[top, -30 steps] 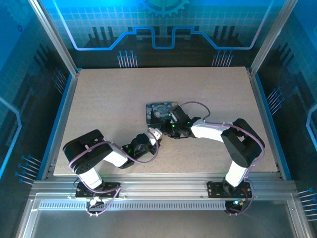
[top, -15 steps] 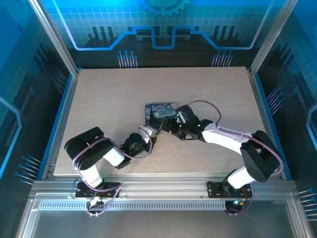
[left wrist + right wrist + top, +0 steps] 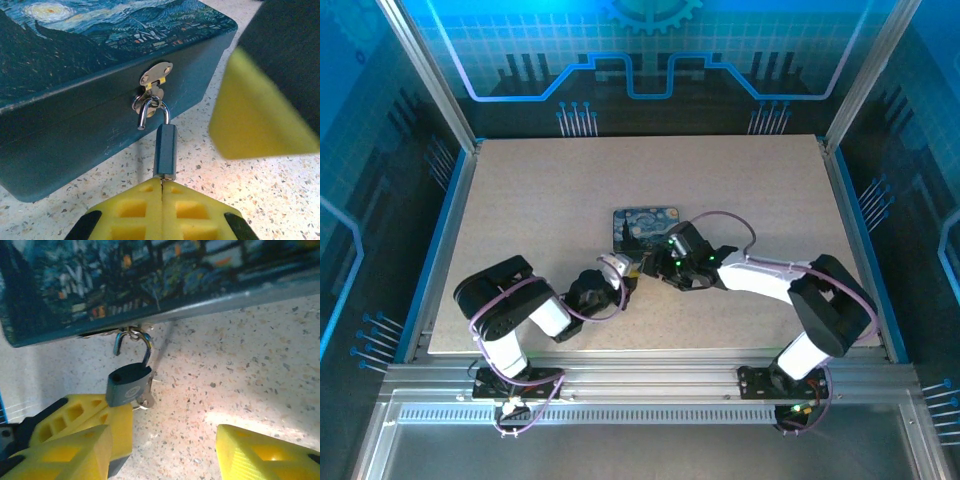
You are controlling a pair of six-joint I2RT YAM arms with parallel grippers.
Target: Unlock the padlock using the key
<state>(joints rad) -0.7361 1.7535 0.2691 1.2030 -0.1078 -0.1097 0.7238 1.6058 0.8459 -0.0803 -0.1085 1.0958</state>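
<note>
Padlock [image 3: 165,150]: small dark grey-blue metal lock, silvery shackle, hung from brass hasp [image 3: 156,75] at 6 o'clock of dark rectangular swirl-painted box [image 3: 75,130].
Left gripper [image 3: 162,186]: clamped on Padlock's lower end.
Right gripper [image 3: 165,452]: spread wide, nothing held.

No legible text, brand or number, a small round embossed mark on the dark face of the padlock [image 3: 129,385], too blurred to read
</note>
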